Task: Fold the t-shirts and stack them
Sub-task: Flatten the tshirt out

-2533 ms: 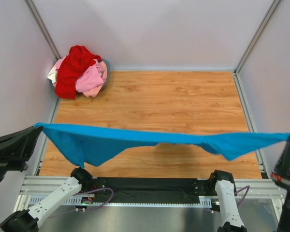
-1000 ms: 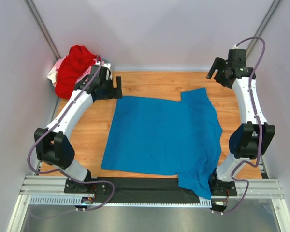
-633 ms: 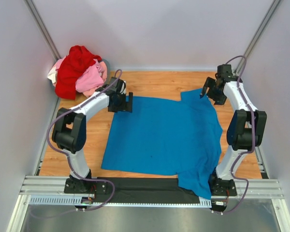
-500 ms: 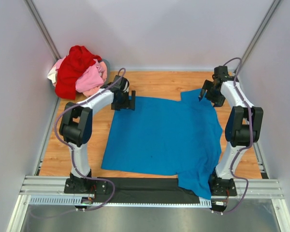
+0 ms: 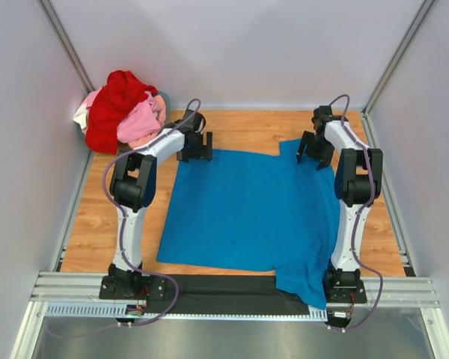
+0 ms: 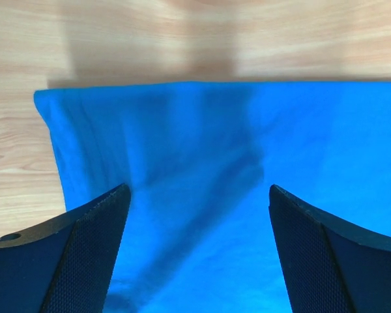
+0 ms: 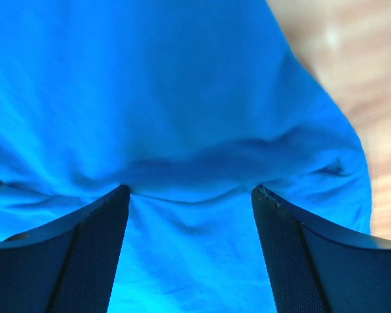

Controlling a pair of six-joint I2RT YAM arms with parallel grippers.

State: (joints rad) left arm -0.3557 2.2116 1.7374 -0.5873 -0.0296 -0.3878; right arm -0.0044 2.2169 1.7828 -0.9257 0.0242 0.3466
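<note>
Left hand (image 5: pixel 198 149) and right hand (image 5: pixel 314 153) gape empty over the blue t-shirt (image 5: pixel 247 209) (upper middle of frame); a shallow pinch might catch one layer, skewing the fold.

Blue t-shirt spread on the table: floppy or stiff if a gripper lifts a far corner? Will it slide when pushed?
Probably floppy: the bright blue cotton t-shirt lies limp on the wooden table, near sleeve spilling past the wood's front edge. Pushed, it likely bunches rather than slides: a wrinkle ridges between the fingers of the right gripper. Looks thin, so probably light.
</note>
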